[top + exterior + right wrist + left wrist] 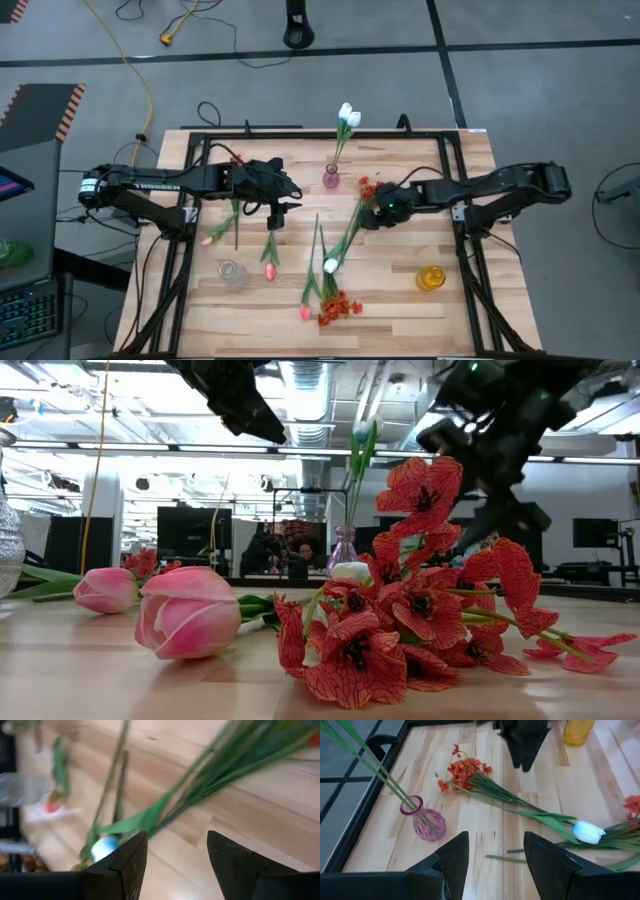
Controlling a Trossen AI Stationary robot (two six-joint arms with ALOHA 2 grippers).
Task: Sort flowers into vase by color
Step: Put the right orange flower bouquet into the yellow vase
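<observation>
A pink vase (331, 178) at the table's far middle holds white tulips (347, 115) by their stems. More flowers lie flat on the wood: pink tulips (269, 270), a white tulip (331, 265) and red-orange blooms (338, 307), with another red-orange bunch (370, 187) by the right arm. My left gripper (495, 855) hangs open in the air, left of the pink vase (427, 822). My right gripper (175, 855) hovers open above the long green stems (220, 765) that run down to the white tulip (102, 847), clear of them.
A clear vase (233, 272) stands near the front left and a yellow vase (430, 278) near the front right. A black frame (455, 150) borders the tabletop. In the low view, pink tulips (185, 610) and red blooms (400, 630) lie close to the near edge.
</observation>
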